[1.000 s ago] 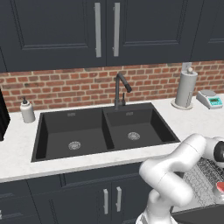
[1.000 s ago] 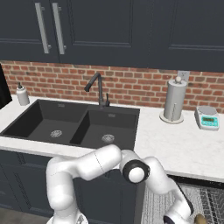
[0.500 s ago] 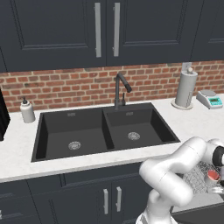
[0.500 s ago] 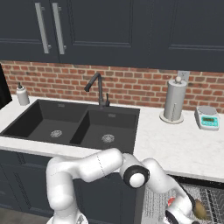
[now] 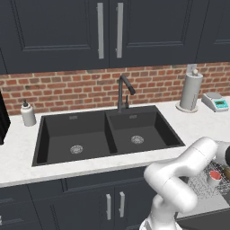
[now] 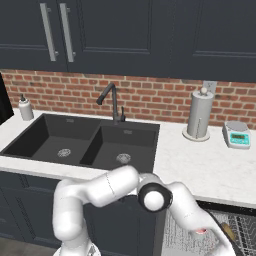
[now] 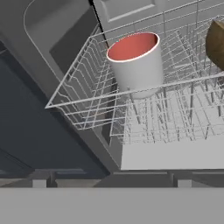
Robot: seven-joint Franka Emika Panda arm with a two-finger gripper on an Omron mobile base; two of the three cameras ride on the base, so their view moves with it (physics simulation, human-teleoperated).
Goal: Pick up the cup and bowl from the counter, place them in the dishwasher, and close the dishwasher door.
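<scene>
Cup in the rack, counter above it holding a paper towel holder and a scale.

You see the white counter [image 5: 193, 128] with its black double sink [image 5: 108, 134] mid-frame under the brick wall [image 5: 81, 87]. At lower right, the cup [image 7: 135, 63] stands upright in the dishwasher [image 7: 131, 157] wire rack [image 7: 87, 109], red mouth up, with a brown bowl [image 7: 215, 43] at the frame's right edge. Your gripper's fingers stand spread wide, holding nothing.

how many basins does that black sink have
2. The black sink has a left basin with its drain near the middle, and a right basin below the faucet. Both sit side by side in the white counter.
</scene>
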